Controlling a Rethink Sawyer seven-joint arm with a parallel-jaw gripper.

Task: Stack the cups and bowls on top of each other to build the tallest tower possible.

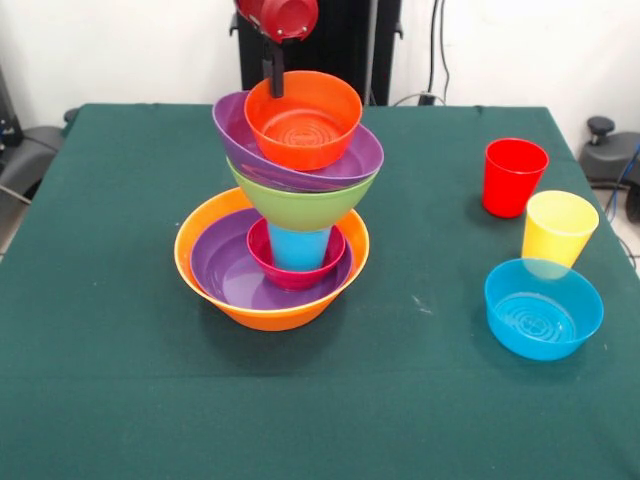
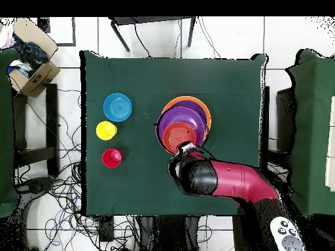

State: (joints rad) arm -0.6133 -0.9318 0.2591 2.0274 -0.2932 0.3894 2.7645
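Observation:
The tower [image 1: 285,210] stands left of the table's middle. A large orange bowl [image 1: 215,285] is its base and holds a purple bowl [image 1: 225,270], a small pink-red bowl [image 1: 290,278] and the blue cup [image 1: 298,247]. Above these sit a lime green bowl [image 1: 300,205], a tilted purple bowl [image 1: 240,135] and a small orange bowl [image 1: 303,120] on top. My gripper [image 1: 272,85] is at the far left rim of that top bowl; from overhead the gripper [image 2: 185,149] meets the tower [image 2: 190,108] at its near edge. The red cup [image 1: 514,177], yellow cup [image 1: 558,228] and small blue bowl [image 1: 543,308] stand apart at the right.
The green cloth table [image 1: 120,350] has open surface in front and to the left of the tower. Overhead, the red cup [image 2: 111,157], yellow cup [image 2: 106,130] and blue bowl [image 2: 118,107] form a column near the left edge. A cardboard box [image 2: 33,65] sits off the table.

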